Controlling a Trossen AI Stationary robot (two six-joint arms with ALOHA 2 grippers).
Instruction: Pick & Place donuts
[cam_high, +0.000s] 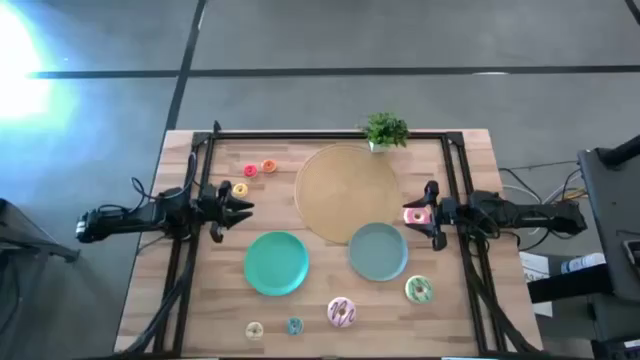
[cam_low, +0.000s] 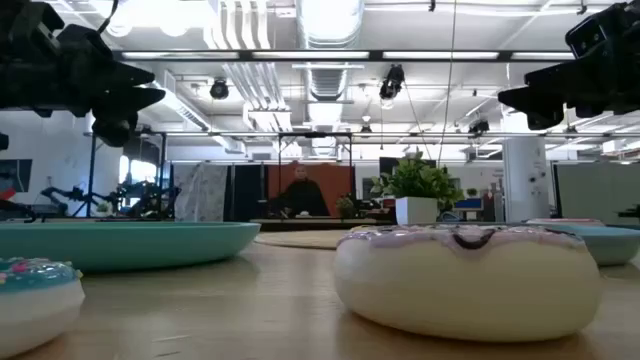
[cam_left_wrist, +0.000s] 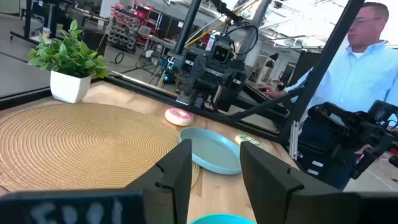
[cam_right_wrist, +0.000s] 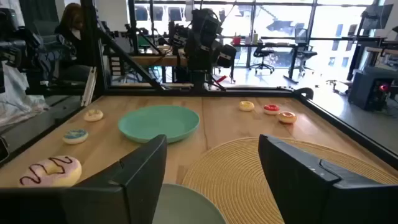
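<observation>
My left gripper (cam_high: 243, 208) hovers open at the table's left, raised off the wood, with the yellow mini donut (cam_high: 240, 190) just beyond it. Red (cam_high: 250, 171) and orange (cam_high: 268, 167) minis lie farther back. My right gripper (cam_high: 424, 216) hangs open at the table's right, above the pink donut (cam_left_wrist: 178, 116), which lies flat by the tan disc's right edge. The green donut (cam_high: 418, 290), white-purple donut (cam_high: 342, 312), teal mini (cam_high: 294, 325) and cream mini (cam_high: 254, 329) lie along the near edge. Both plates hold nothing.
The tan woven disc (cam_high: 347, 192) fills the table's middle, with a potted plant (cam_high: 385, 130) at its far edge. A teal plate (cam_high: 277, 263) and a grey-blue plate (cam_high: 378, 250) sit nearer. A black frame rims the table. A person (cam_left_wrist: 354, 74) stands beyond the right side.
</observation>
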